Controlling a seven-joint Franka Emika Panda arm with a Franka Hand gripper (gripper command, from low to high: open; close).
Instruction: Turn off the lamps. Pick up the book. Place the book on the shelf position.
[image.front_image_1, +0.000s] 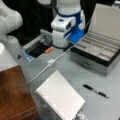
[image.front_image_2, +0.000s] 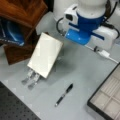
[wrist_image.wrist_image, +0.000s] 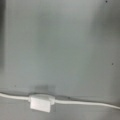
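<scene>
The book (image.front_image_1: 60, 97) (image.front_image_2: 45, 55), a white spiral-bound notebook, leans tilted on a silver metal stand (image.front_image_2: 31, 78) in both front views. Beside it is the shelf position (image.front_image_1: 13, 95) (image.front_image_2: 22, 11), a dark reddish-brown wooden block with nothing on top. My gripper (image.front_image_1: 63, 46) hangs under the white and blue wrist at the back of the table, far from the book. It is high above a white cable with an inline switch (image.front_image_1: 50, 62) (image.front_image_2: 104, 53) (wrist_image.wrist_image: 40, 102). The wrist view shows no fingers. The lamps are out of view.
A grey compartmented case (image.front_image_1: 100, 50) (image.front_image_2: 107, 97) with a black rim stands open to one side. A black pen (image.front_image_1: 96, 91) (image.front_image_2: 64, 94) lies on the grey table between the case and the book. An orange object (image.front_image_1: 48, 50) lies near the arm's base.
</scene>
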